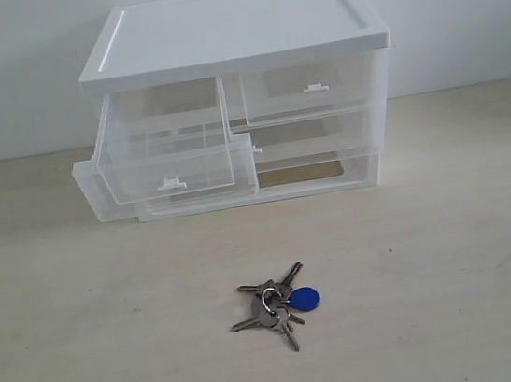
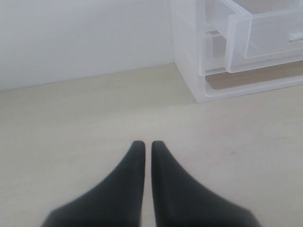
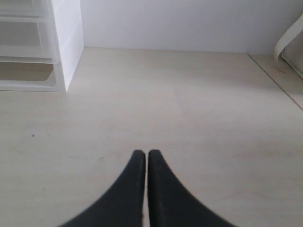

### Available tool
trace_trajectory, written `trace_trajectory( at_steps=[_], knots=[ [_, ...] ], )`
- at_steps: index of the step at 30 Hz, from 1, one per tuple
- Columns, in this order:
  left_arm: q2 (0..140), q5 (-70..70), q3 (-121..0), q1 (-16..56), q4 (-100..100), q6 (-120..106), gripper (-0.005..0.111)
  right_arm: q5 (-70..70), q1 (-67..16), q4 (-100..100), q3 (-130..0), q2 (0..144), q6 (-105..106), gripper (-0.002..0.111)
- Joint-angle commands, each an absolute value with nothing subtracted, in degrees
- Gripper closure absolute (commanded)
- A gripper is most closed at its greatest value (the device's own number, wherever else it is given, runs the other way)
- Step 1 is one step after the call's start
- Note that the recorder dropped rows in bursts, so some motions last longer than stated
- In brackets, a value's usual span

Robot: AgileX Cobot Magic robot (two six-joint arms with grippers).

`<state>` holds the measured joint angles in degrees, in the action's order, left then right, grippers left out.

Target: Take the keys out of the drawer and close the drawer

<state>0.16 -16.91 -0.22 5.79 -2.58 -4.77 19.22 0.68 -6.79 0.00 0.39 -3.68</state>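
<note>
Found the keys (image 1: 272, 305) lying flat on the pale table (image 1: 454, 268), out in the open, well forward of the white-topped unit (image 1: 230, 29) and roughly in line with its middle, with silver blades fanned from the ring and the round blue tag (image 1: 303, 300) on the right of the bunch. Noted the drawer (image 1: 167, 165), left one of the upper pair, standing well out of the unit with its white tab handle (image 1: 172, 183) facing forward; looked empty through the clear plastic. Saw the right-hand half-width drawer (image 1: 313, 87) pushed in flush.

Caught the left gripper (image 2: 147, 144) in its wrist view over bare tabletop, jaws drawn in to a thin slit and holding nothing, with the unit and the open drawer ahead and off to one side. Saw the right gripper (image 3: 143, 153) likewise over bare table, jaws pressed all but together with nothing between them, and a corner of the unit ahead.
</note>
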Motion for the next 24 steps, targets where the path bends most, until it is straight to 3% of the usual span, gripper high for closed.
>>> trace_trajectory(
  at_steps=[1, 11, 21, 24],
  knots=[
    [0.0, -17.0, 0.0, 5.9, -2.2, -4.7, 0.102, 19.1, 1.1, -6.7, 0.0, 0.0, -4.0, 0.108],
    [0.0, -9.1, 0.0, 5.9, 2.6, -5.6, 0.102, 19.1, 1.1, -6.7, 0.0, 0.0, -4.0, 0.108],
    [0.0, 37.1, 0.0, 5.9, 2.8, 11.7, 0.102, 19.1, 1.1, -6.7, 0.0, 0.0, -4.0, 0.108],
    [0.0, 29.8, -2.5, 5.9, 0.0, 17.4, 0.102, 19.1, 1.1, -6.7, 0.0, 0.0, -4.0, 0.108]
  ],
)
